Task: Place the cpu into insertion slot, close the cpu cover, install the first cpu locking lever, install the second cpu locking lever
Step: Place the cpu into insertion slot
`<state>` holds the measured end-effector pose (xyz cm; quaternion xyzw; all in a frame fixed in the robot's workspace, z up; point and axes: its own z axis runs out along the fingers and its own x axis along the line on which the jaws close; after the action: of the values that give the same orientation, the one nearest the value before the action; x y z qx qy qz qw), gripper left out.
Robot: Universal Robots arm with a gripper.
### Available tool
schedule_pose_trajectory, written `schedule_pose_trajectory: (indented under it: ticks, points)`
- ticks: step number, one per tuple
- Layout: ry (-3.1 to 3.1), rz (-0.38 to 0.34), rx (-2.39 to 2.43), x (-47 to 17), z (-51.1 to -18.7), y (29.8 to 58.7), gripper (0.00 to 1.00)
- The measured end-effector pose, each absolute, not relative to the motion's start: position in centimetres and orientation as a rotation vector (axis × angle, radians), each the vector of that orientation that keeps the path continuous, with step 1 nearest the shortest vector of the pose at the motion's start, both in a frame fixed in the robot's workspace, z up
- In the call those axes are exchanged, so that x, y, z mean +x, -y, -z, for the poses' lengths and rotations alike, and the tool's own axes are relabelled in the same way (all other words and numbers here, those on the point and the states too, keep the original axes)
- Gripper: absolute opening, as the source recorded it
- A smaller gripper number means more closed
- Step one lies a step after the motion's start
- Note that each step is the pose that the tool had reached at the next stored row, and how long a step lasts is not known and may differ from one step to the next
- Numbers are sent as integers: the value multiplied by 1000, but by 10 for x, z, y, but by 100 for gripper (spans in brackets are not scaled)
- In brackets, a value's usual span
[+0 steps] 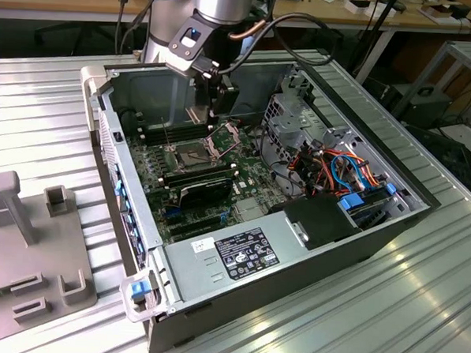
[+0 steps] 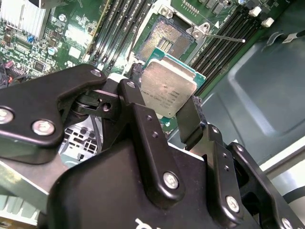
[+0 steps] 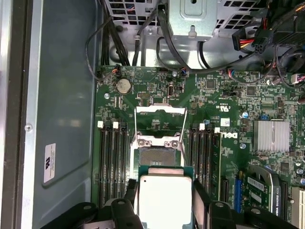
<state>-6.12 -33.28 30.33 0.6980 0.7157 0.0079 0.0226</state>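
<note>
Cpu (image 2: 167, 90): one chip, dull silver top, pinched by its opposite edges between the two black fingers (image 2: 135, 102) of the gripper (image 2: 164, 102). The jaws are clenched on it. In both wrist views it hangs clear of the board, just short of the socket and not yet over its centre.

Insertion slot (image 3: 157, 156): one, bare, with the dark contact field exposed and nothing seated in it.

Cpu cover (image 3: 160, 110): one frame plate, swung open on the far side of the socket from the chip. In the exterior view it stands up beside the gripper (image 1: 212, 96).

Locking levers: I make out one thin wire, standing up at the end of the socket away from the open cover (image 3: 135, 129) (image 3: 184, 129). It looks unlatched, though it is fine enough that I won't swear to where its end sits.

Progress, as I judge it: the chip is picked and brought to the socket, but none of the four steps is finished. Seating, cover and both levers are all left.

Around it: the motherboard (image 3: 228, 100) carries two banks of memory slots (image 3: 113, 162), one on each side of the socket. All of this sits in one open computer case (image 1: 111, 130) on a ribbed metal table (image 1: 418, 313).
</note>
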Motion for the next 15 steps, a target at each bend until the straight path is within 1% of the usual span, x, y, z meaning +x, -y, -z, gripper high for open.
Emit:
schedule_pose_trajectory:
  ticks: [9,15]
  points:
    - [-2220,-20,2165,-61,-298,333,54]
    - [-2224,-12,2169,-61,-283,333,54]
